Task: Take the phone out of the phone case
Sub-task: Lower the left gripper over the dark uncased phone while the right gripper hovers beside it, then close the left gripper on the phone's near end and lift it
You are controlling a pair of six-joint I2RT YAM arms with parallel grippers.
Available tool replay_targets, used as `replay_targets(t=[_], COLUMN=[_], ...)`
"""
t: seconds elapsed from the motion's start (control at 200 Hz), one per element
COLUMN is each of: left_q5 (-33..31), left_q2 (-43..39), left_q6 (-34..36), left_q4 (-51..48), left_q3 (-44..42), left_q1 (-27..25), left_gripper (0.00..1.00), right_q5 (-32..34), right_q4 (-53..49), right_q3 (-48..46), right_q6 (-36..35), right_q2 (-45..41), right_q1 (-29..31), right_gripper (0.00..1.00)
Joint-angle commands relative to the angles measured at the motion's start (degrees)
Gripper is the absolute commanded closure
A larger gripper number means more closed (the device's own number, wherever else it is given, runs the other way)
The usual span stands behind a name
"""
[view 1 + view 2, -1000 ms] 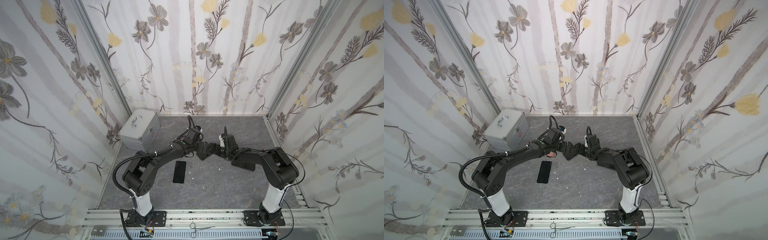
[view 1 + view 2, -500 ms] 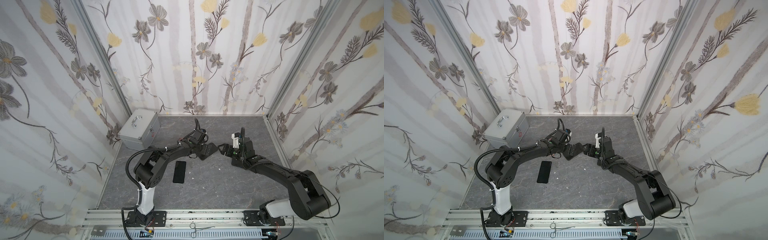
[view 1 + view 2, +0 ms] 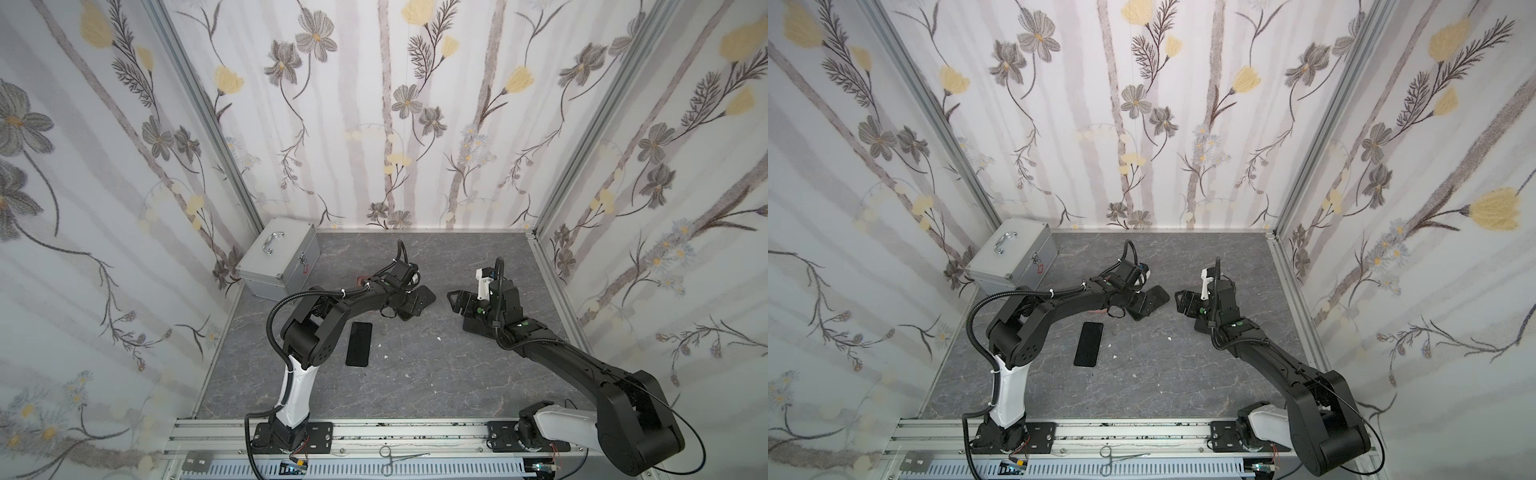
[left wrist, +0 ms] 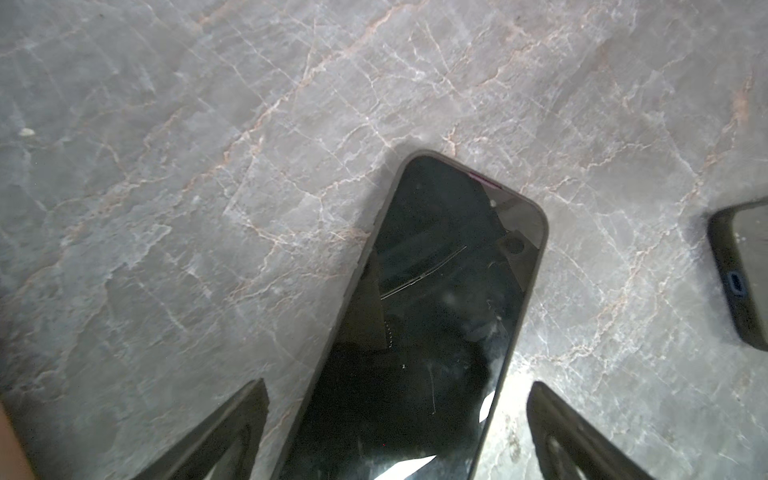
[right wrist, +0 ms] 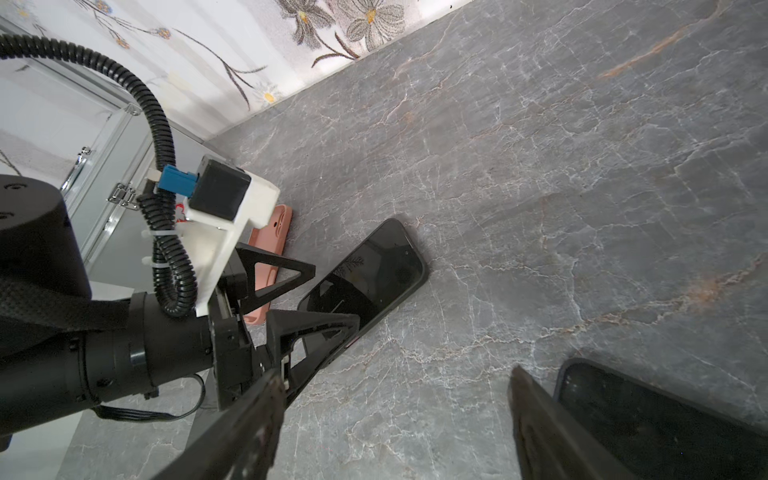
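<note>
A grey marbled surface point(image 3: 415, 386) sits inside a booth papered with flowers. The left hand point(image 5: 334, 293) is low over a dark phone point(image 4: 449, 291) that lies flat, screen up, near the middle of the surface. Its fingers are spread wide, one on each long side of the phone, and I cannot see either touching it. A thin dark case point(image 4: 419, 154) still rims the phone, so it looks not yet taken out.

The right hand point(image 5: 397, 372) is well apart from that phone, with its fingers also spread and nothing between them. A second cased phone point(image 5: 648, 415) lies just beside one of its fingers. A bare-looking black phone point(image 3: 359, 344) lies near the left arm. A pink case point(image 5: 270, 249), seemingly empty, rests by a silver box point(image 3: 282, 257).

To my eye the step is getting a first hold on the cased phone. The left hand would do well to settle squarely over it and close gently on the long edges, only enough to stop it sliding on the smooth stone. A hard squeeze would likely clamp the phone inside. The right hand could then peel back one corner of the rim and lift the phone from there.
</note>
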Motion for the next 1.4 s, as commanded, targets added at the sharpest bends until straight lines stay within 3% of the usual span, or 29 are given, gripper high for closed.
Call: replay_targets(t=[0.0, 0.335, 0.824, 1.394], left_q5=[2.24, 2.51, -6.70, -5.89], left_q2=[0.73, 2.12, 5.07, 4.38], left_q6=[1.15, 1.93, 5.35, 3.82], left_q4=[-1.00, -2.01, -6.61, -7.17], left_q3=[0.59, 0.76, 2.07, 2.70], left_q1=[-0.35, -1.44, -5.16, -5.48], left_gripper=[0.00, 0.00, 0.00, 0.33], right_q5=[0.46, 0.50, 0.58, 1.07], right_q4=[0.10, -0.36, 0.01, 0.07], right_q3=[-0.18, -0.54, -1.35, -2.26], right_q6=[-0.41, -0.50, -0.26, 1.03], right_q2=[-0.28, -0.99, -1.08, -2.09], right_q1=[-0.21, -0.31, -0.35, -0.49], right_gripper=[0.17, 0.17, 0.17, 0.18])
